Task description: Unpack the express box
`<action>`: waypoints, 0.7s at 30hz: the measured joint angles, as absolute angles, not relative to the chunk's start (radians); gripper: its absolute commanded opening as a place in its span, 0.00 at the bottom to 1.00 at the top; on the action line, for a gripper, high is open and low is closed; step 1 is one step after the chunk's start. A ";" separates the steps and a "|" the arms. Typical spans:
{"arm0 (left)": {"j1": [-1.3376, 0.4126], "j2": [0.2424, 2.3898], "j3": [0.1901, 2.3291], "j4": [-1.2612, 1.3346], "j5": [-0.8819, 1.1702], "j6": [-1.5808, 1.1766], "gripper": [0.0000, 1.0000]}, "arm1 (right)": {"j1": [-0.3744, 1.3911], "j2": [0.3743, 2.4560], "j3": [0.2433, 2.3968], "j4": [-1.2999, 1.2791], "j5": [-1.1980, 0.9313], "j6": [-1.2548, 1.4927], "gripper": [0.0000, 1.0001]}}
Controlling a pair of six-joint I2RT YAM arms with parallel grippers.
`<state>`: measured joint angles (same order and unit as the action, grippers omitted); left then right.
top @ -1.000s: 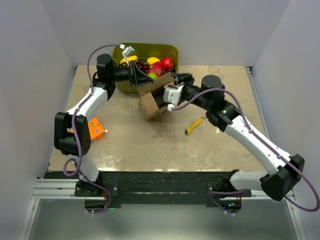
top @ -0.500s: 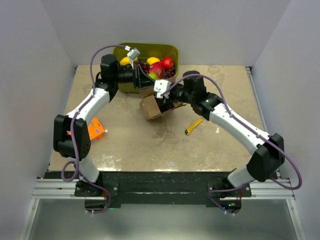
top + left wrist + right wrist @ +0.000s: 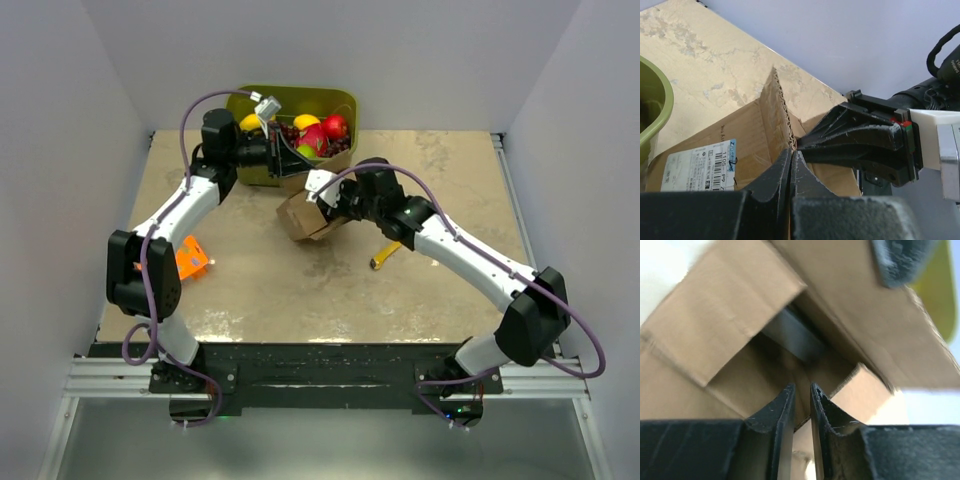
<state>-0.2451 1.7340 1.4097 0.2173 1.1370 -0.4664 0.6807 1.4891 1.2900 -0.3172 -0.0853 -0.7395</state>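
Express box (image 3: 303, 217) lies tilted mid-table, just in front of the green bin (image 3: 345, 103). The left gripper (image 3: 791, 156) is clamped on its raised flap. The right gripper (image 3: 802, 390) reaches inside, jaws nearly together, grip unclear.

A white label (image 3: 699, 167) is stuck on the side of the brown cardboard express box (image 3: 747, 132), seen from the left wrist camera. It carries rows of small print, too fine to read, and larger dark characters that seem to begin "110". A blue patch (image 3: 731, 148) at the label's corner bears white lettering, unreadable. No text can be read in the other two views.
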 measured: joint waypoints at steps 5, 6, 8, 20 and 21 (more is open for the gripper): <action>-0.255 1.734 1.410 0.216 1.119 -0.443 0.00 | 0.684 1.489 1.290 -0.286 0.032 -0.721 0.22; -0.257 1.734 1.410 0.216 1.118 -0.442 0.00 | 0.686 1.489 1.290 -0.285 0.041 -0.719 0.22; -0.259 1.734 1.410 0.214 1.118 -0.429 0.00 | 0.687 1.487 1.290 -0.286 0.059 -0.717 0.22; -0.265 1.729 1.414 0.181 1.138 -0.384 0.00 | 0.560 1.427 1.290 -0.301 0.087 -0.764 0.22; -0.265 1.729 1.414 0.181 1.138 -0.382 0.00 | 0.548 1.430 1.290 -0.301 0.081 -0.768 0.23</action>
<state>-0.2649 1.7294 1.4139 0.1814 1.1381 -0.3824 0.5476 1.4303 1.2900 -0.3012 0.0807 -0.7681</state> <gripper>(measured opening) 0.029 0.218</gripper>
